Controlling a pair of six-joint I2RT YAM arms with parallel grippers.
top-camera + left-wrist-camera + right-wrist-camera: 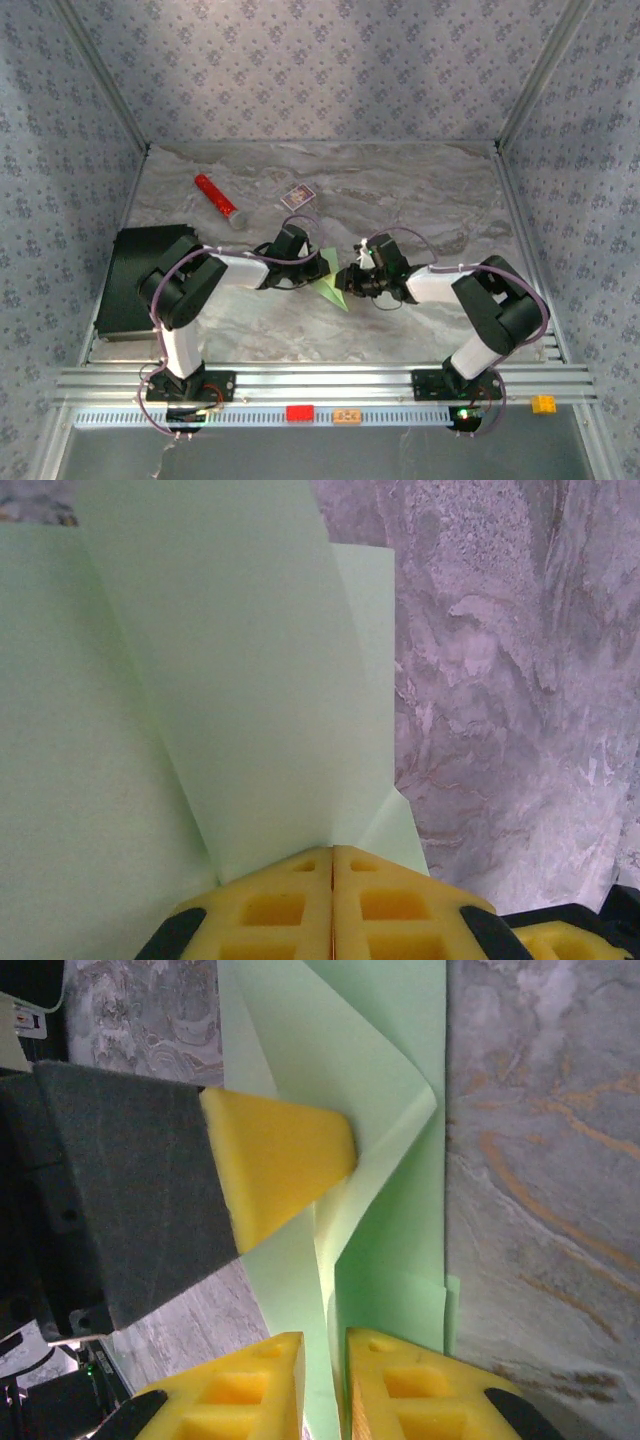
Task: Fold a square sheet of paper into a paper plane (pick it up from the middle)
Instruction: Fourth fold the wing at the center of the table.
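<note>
The square sheet of paper (332, 290) is pale green and creased to a pointed outline, held up just over the marble table (420, 200) between the two arms. My left gripper (332, 855) is shut on a fold of it, and its layers (250, 680) fan upward from the yellow pads. From the right wrist, that left finger pad (280, 1160) presses on the paper (390, 1220). My right gripper (325, 1338) stands slightly open, with a paper fold running through the narrow gap. Seen from above, the left gripper (318, 265) and right gripper (352, 280) nearly meet at the sheet.
A red cylinder (215, 196) lies at the back left, with a small card box (297, 197) to its right. A black slab (135, 280) sits along the left edge. Metal rails (320, 380) run across the near edge.
</note>
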